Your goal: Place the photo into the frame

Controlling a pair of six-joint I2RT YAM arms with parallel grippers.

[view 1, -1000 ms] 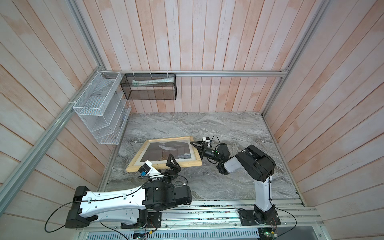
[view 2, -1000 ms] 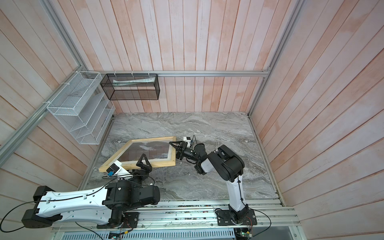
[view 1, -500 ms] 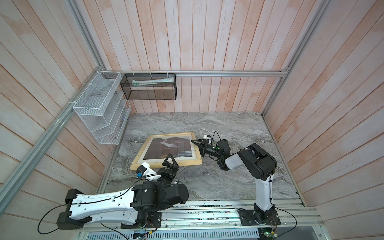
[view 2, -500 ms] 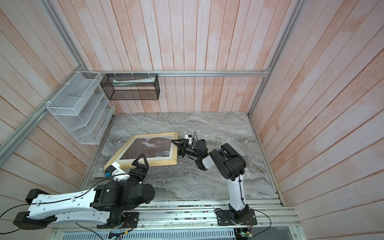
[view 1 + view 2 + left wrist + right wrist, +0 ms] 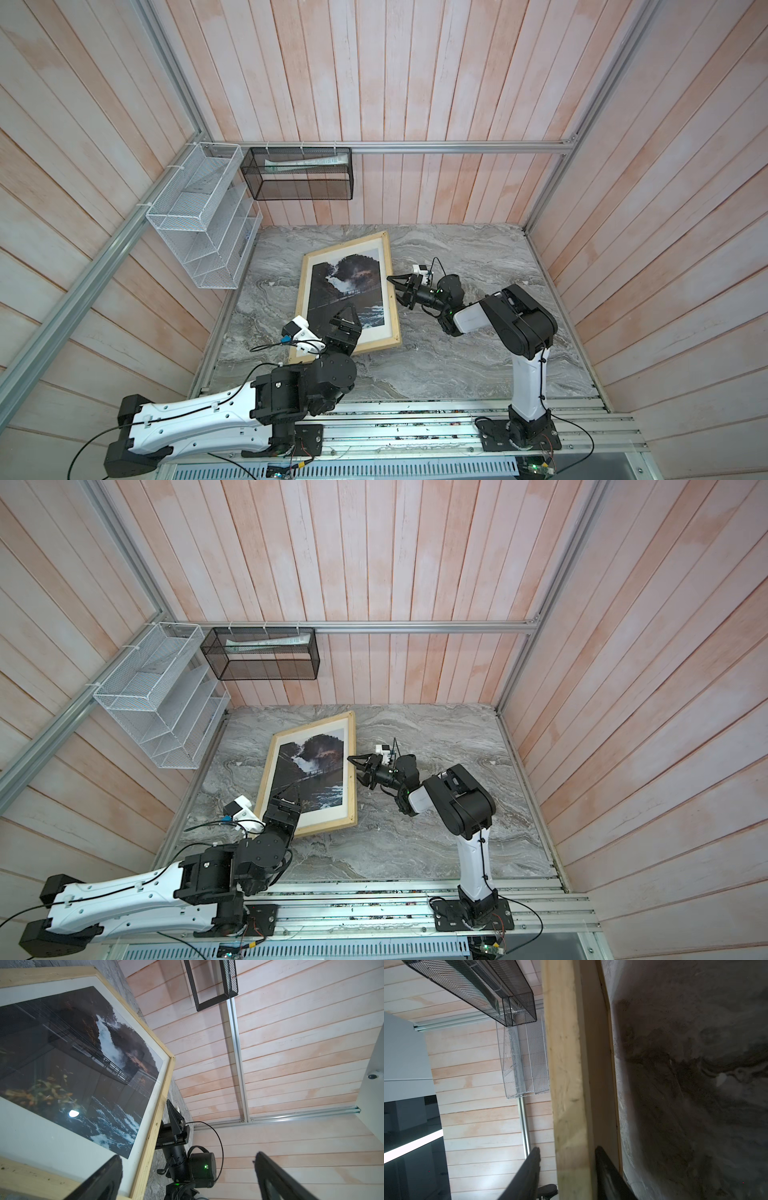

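The frame [image 5: 345, 247] [image 5: 328, 829], thin pale wood, is held tilted above the marble table [image 5: 457, 353] with its long sides running front to back. Inside it shows the photo [image 5: 349, 291] [image 5: 311, 771] [image 5: 83, 1053], a white waterfall among dark hills with a white border. My right gripper [image 5: 395, 289] [image 5: 356, 769] [image 5: 568, 1148] is shut on the frame's right rail [image 5: 566, 1064], one finger on each face. My left gripper [image 5: 345, 320] [image 5: 286, 804] [image 5: 187, 1157] hovers open over the frame's near end, holding nothing. The frame's near left corner is hidden by the left arm.
A white wire rack [image 5: 199, 216] hangs on the left wall. A black mesh basket [image 5: 299, 174] holding a pale tube hangs on the back wall. Bare marble lies right of the frame and in front of it. The arm bases stand on the front rail.
The frame has tilted to show more of its face, carried by the right gripper, which has narrowed onto its rail. The left gripper has moved a little to the right and stays open.
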